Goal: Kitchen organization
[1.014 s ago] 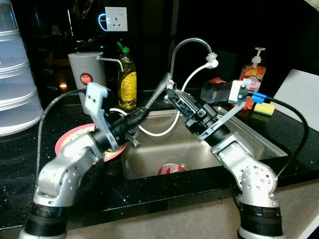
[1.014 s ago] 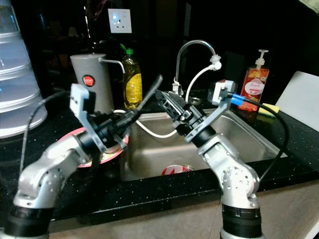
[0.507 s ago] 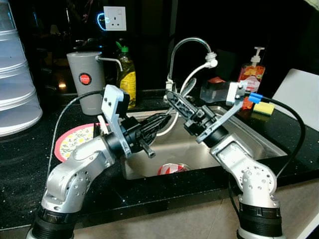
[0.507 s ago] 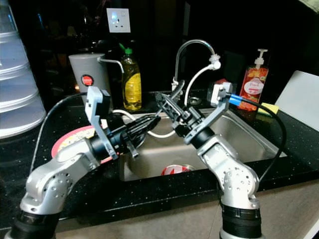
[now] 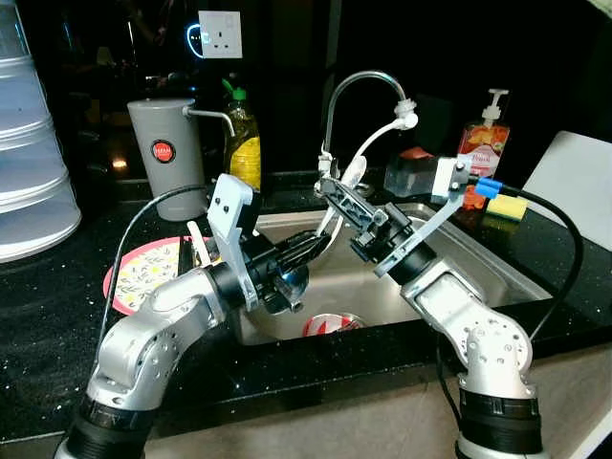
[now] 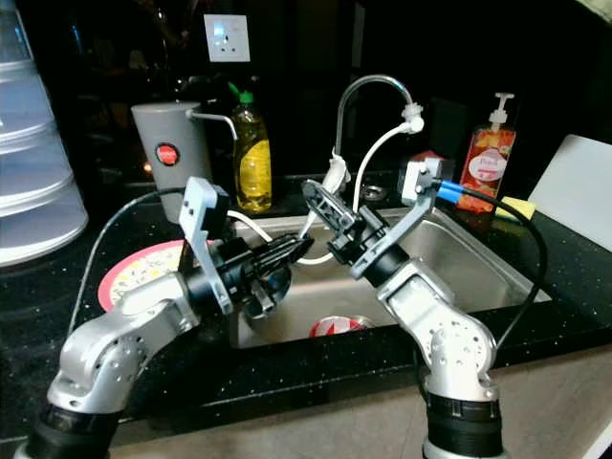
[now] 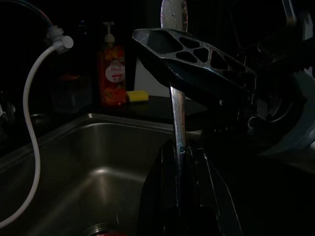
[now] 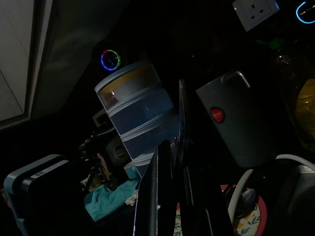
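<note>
- Seemingly mid-handover: left gripper (image 5: 308,251) jaws clamped a long silver metal spoon (image 7: 175,73); right gripper (image 5: 337,189) jaws closed around its upper handle.
- Pink floral plate (image 5: 143,271) remained unsorted on the black bench (image 5: 38,316).

The steel sink (image 5: 478,263) set in the black speckled counter (image 5: 38,316) is viewed from above its front edge by both eye views. The same basin is faced closely by the left wrist view; the counter's left end is faced by the right wrist view.

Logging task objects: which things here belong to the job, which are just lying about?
In the job: slim metal spoon, left gripper, right gripper, steel sink.
Lying about: pink floral plate, yellow soap bottle, grey jug, orange pump bottle.
</note>
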